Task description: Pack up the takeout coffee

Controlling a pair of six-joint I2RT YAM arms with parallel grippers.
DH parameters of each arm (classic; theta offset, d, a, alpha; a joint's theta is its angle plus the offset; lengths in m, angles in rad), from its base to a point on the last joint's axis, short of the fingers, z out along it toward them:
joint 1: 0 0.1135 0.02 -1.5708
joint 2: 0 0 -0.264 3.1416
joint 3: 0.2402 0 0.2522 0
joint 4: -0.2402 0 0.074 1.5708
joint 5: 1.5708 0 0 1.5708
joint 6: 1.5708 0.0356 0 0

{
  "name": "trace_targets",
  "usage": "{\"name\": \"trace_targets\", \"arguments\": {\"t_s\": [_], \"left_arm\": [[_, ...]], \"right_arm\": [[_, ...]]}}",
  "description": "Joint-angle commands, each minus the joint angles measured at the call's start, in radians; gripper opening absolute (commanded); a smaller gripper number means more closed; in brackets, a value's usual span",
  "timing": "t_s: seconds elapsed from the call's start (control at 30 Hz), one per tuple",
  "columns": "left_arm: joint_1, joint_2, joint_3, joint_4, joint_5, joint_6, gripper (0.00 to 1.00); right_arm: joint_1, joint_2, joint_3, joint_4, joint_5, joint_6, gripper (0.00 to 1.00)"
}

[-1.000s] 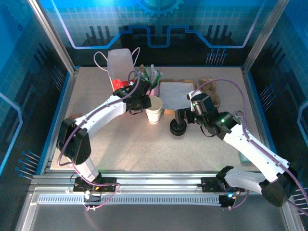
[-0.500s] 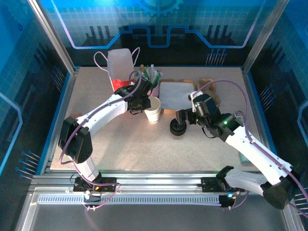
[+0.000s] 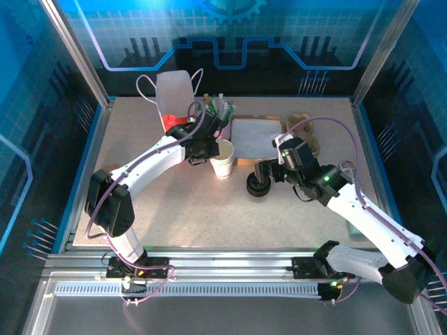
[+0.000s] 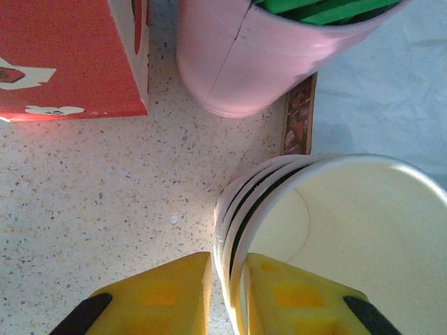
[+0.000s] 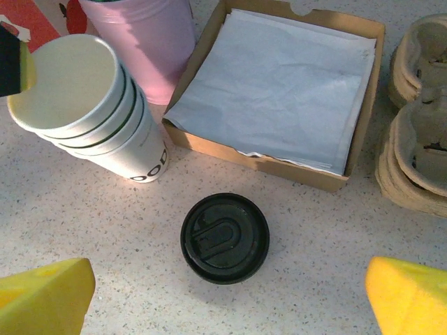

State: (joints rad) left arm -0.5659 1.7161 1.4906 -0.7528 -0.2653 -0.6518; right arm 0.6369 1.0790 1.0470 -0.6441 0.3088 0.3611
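- Left gripper: nearly closed, pinching the rim of the top cup of a nested stack, one finger inside and one outside.
- Right gripper: spread wide over the lid, holding nothing.
- Progress, as judged: early. The cup is not separated from the stack and has no lid, and nothing is packed. The bag stands beyond the left gripper.
- Table: pale and speckled.
- Room: blue-lit panelled walls with a metal frame.
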Motion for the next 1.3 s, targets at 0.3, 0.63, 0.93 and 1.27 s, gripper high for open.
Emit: {"name": "trace_targets", "arguments": {"t_s": [0.3, 0.63, 0.93, 1.27], "left_arm": [[-0.018, 0.007, 0.034, -0.031, -0.018, 0.008, 0.19], [-0.023, 0.018, 0.065, -0.048, -0.021, 0.015, 0.12], [-0.024, 0.012, 0.069, -0.054, -0.026, 0.008, 0.00], [-0.023, -0.040, 0.033, 0.002, -0.019, -0.024, 0.00]], "right_arm": [[0.023, -0.010, -0.002, -0.022, -0.007, -0.014, 1.00], [0.027, -0.013, -0.007, -0.026, -0.002, -0.016, 1.00], [0.028, -0.006, -0.008, -0.025, -0.004, -0.025, 1.00], [0.028, 0.007, -0.006, -0.028, -0.005, -0.036, 1.00]]}}
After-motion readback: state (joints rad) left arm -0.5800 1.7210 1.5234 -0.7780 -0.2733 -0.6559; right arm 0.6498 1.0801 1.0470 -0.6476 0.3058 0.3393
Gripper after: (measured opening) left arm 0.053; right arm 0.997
